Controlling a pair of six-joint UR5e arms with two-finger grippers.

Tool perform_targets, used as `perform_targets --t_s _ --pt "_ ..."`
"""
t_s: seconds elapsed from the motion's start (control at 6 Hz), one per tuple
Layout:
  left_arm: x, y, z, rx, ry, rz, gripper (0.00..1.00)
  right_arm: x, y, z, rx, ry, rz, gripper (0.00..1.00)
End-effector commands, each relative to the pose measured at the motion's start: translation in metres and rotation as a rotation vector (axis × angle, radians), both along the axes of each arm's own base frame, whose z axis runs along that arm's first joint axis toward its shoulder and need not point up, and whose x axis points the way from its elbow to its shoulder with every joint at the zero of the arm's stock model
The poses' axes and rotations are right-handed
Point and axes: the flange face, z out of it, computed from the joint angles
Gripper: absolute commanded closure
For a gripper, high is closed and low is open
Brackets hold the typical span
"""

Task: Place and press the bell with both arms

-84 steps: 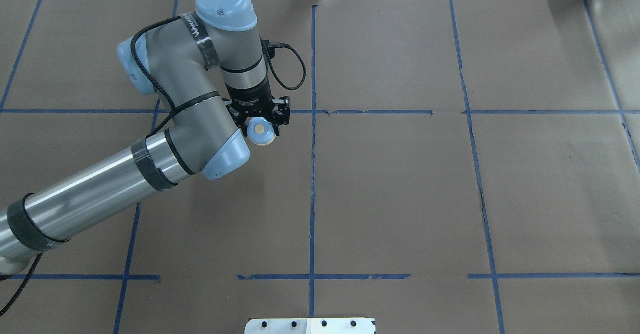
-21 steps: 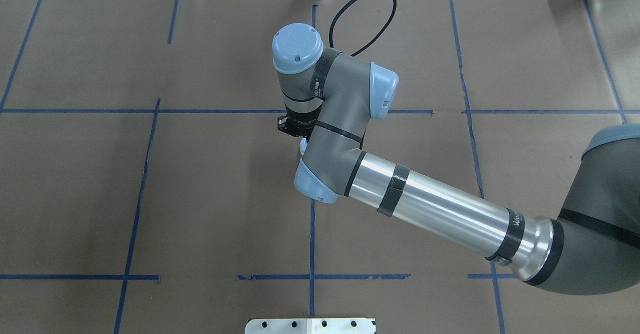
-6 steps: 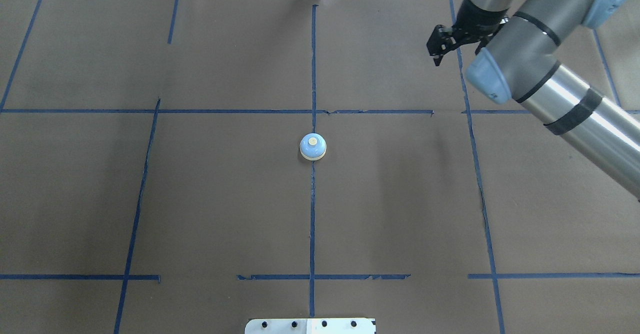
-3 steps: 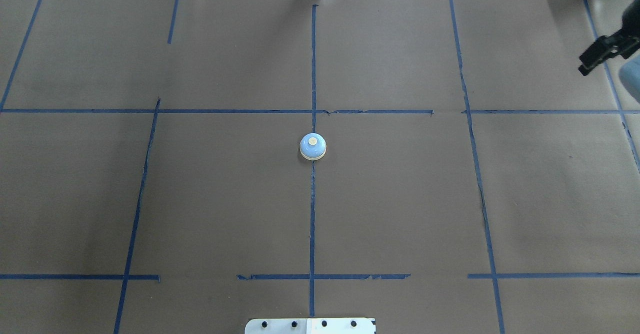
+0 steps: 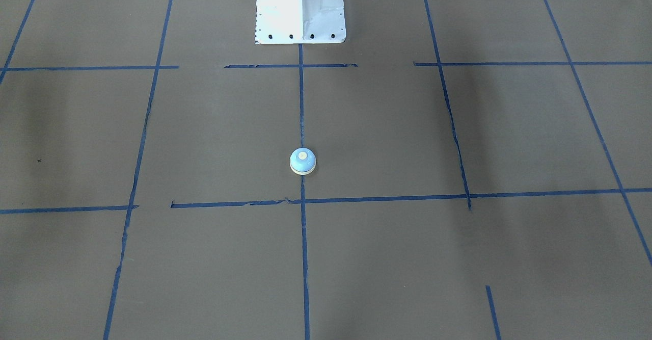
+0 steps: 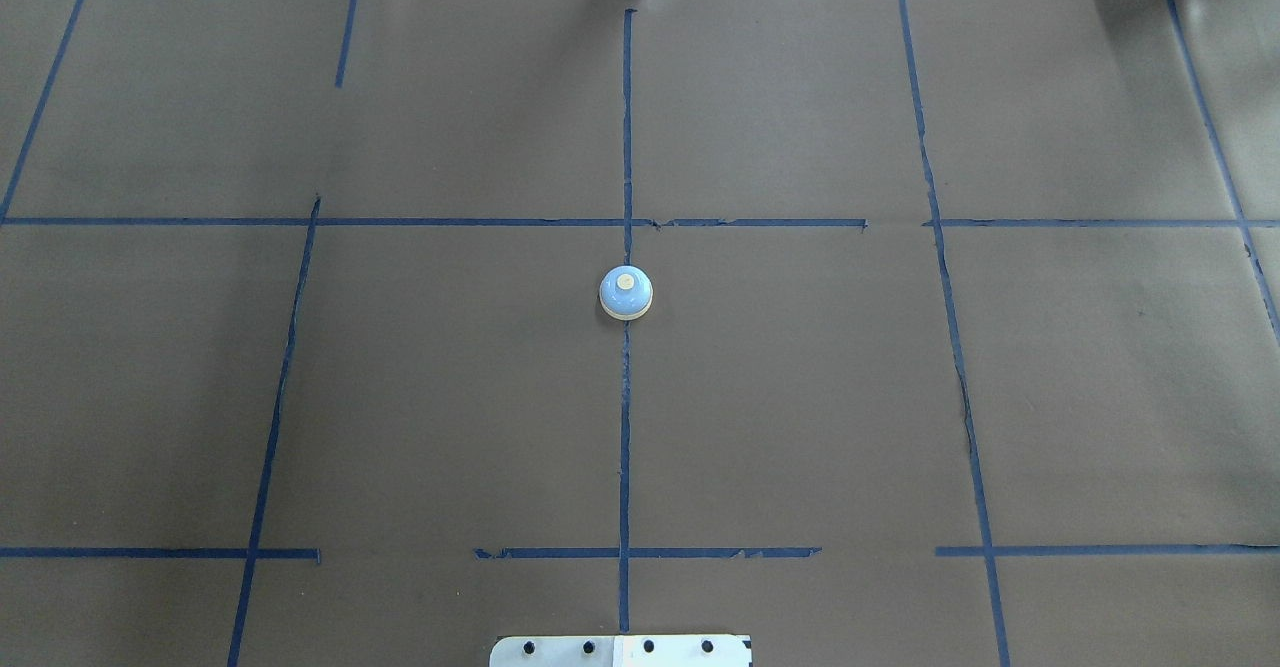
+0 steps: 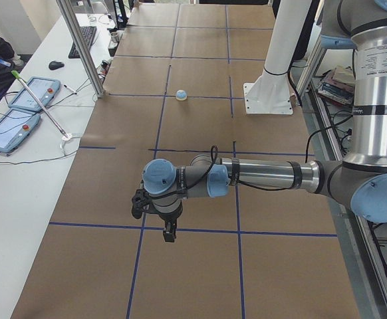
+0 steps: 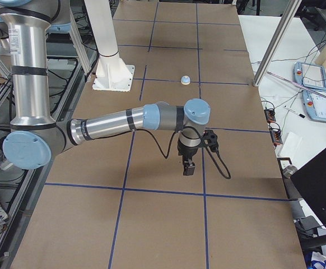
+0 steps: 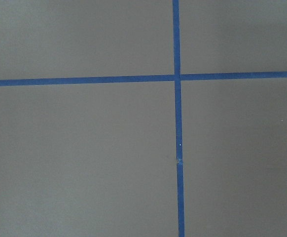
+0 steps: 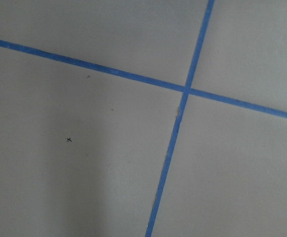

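A light-blue call bell (image 6: 626, 294) sits upright on the centre line of blue tape (image 6: 625, 427) that grids a table (image 6: 800, 397) covered in brown paper, just on the robot's side of a tape crossing. Nothing touches it.

Both arms are out toward the table's ends, well apart from the bell. The left arm (image 7: 266, 176) stretches low across the paper with the left gripper (image 7: 169, 234) pointing down near a tape line. The right arm (image 8: 112, 123) mirrors it at the other end, with the right gripper (image 8: 189, 167) also pointing down. From these side views, whether either gripper's fingers are spread or pressed together cannot be told. Both wrist cameras show only brown paper and a crossing of blue tape.

A white bolted pedestal (image 5: 300, 8) rises at the robot's edge of the table. Along the far edge runs a white bench (image 7: 20, 193) carrying two teach pendants (image 7: 20, 113), a keyboard (image 7: 87, 41) and a mouse (image 7: 56, 65), with an aluminium post (image 7: 80, 46) standing between bench and table.
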Motion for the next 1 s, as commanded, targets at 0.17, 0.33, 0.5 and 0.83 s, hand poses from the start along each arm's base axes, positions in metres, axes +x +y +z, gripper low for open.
perform_targets --t_s 0.17,0.33,0.5,0.83 --pt "0.0014 0.0214 0.0148 -0.003 -0.006 0.002 0.0 0.0084 0.0333 0.0388 -0.01 -0.041 0.031 0.0" --pt "0.0016 0.0241 0.0151 -0.004 -0.005 0.002 0.0 0.0077 0.0332 0.038 -0.008 -0.05 0.03 0.0" --pt "0.0016 0.0244 0.0166 -0.007 -0.004 0.002 0.0 0.0077 0.0332 0.038 -0.008 -0.051 0.03 0.0" --pt "0.0017 0.0259 0.0172 -0.009 -0.004 0.002 0.0 0.0074 0.0332 0.0385 -0.01 -0.054 0.03 0.0"
